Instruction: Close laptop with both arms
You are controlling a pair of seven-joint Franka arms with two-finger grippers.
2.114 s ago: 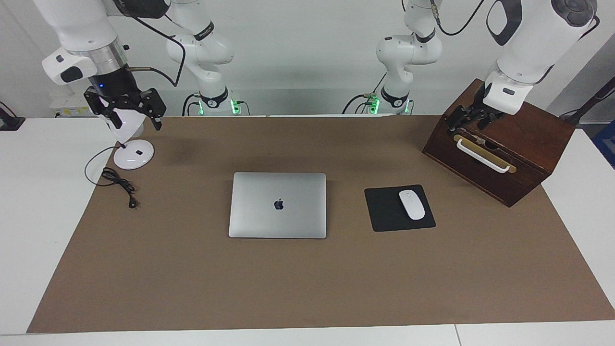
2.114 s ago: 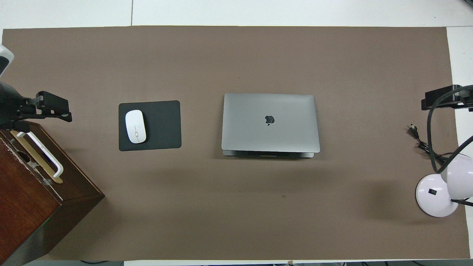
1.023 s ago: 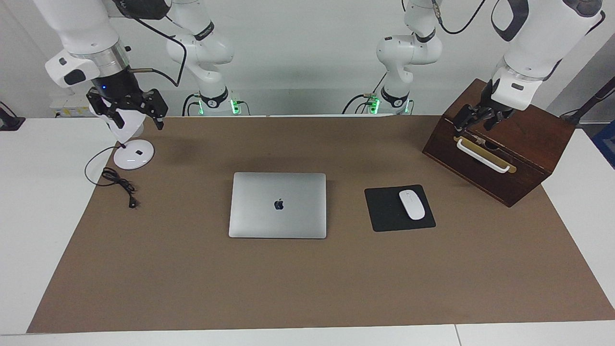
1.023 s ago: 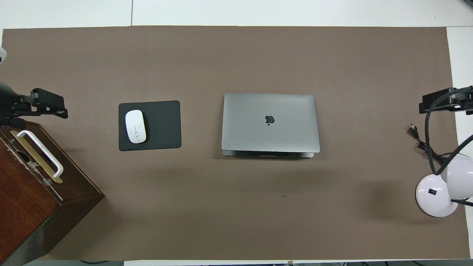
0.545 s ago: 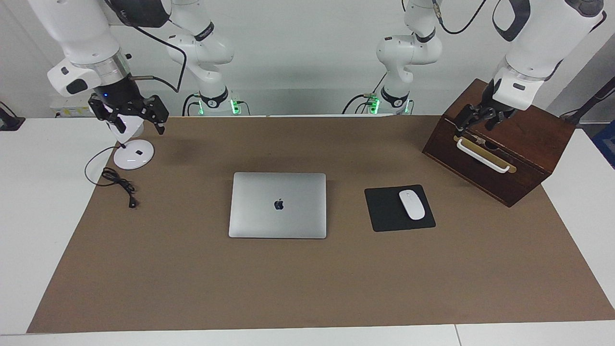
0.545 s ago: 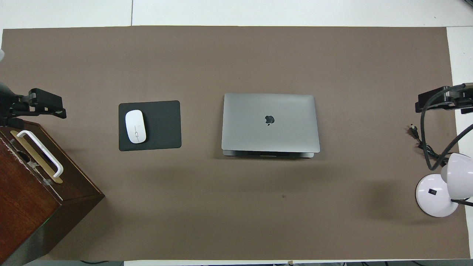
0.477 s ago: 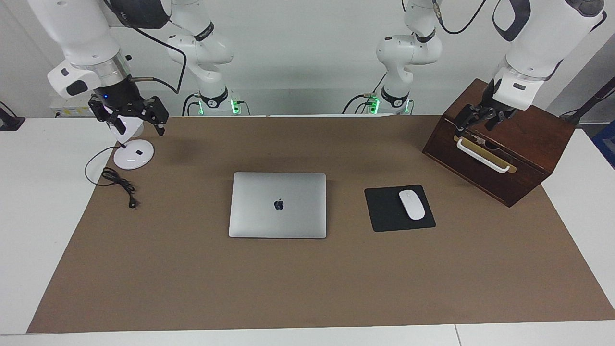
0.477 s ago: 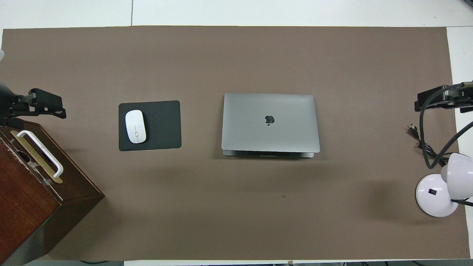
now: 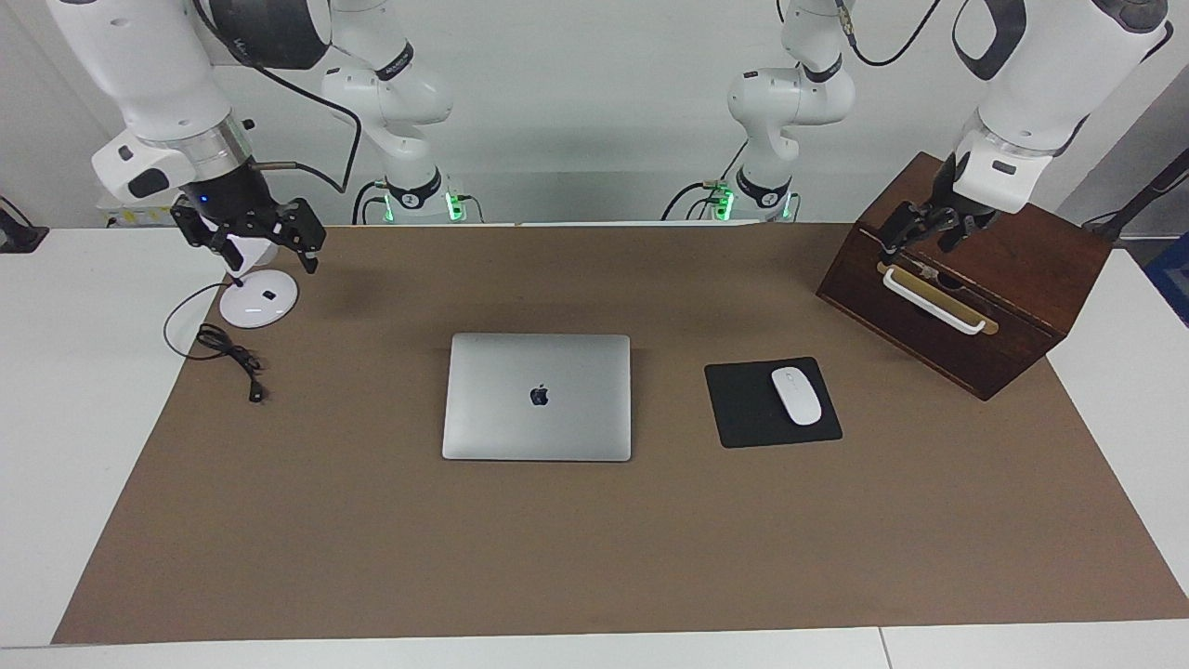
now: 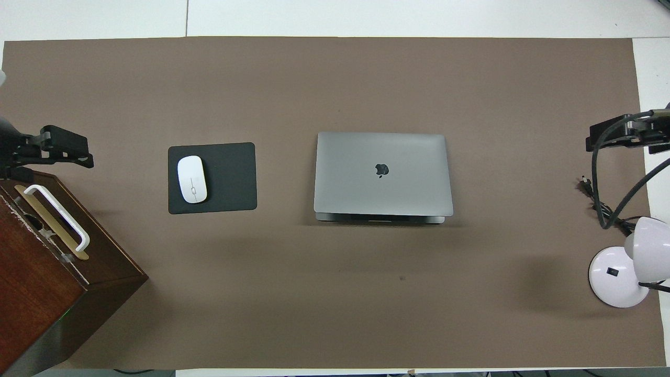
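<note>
The laptop (image 9: 537, 397) lies mid-table beside the mouse pad (image 9: 748, 406), which bears the mouse (image 9: 797, 396).

The right arm (image 9: 139, 56) comes down from the top of the facing view, its wrist pointing downward, and its black right gripper (image 9: 249, 243) hangs in the air with its fingers spread apart, holding nothing. The left arm (image 9: 1050, 65) slopes down from its own end, wrist bent inward, and the left gripper (image 9: 920, 232) hangs with its fingers apart, also holding nothing.
</note>
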